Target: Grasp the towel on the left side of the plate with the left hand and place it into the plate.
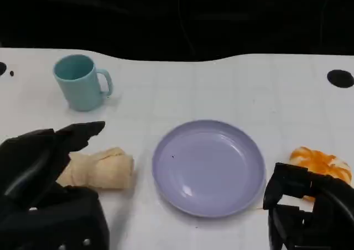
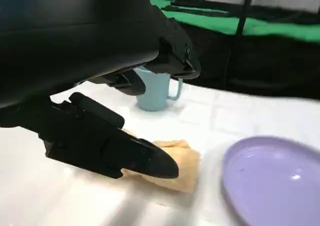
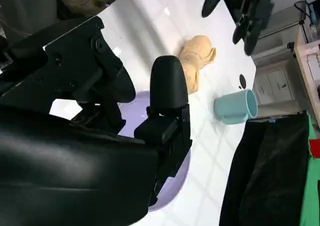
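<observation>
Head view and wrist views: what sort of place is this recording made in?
Probably a lab or test bench rather than a home: a plain white table against black drapes, with a cabinet nearby. The staged items are few: a cup, a plate, a rolled towel, an orange and white item.

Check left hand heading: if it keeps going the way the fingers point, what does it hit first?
Probably nothing on the table: the left hand is open above the towel, fingers nearly level over its near end. Depth is unclear; the plate lies beyond.

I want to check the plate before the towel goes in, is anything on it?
Nothing lies on the plate; its purple surface is bare. The right hand covers a small part of its rim.
</observation>
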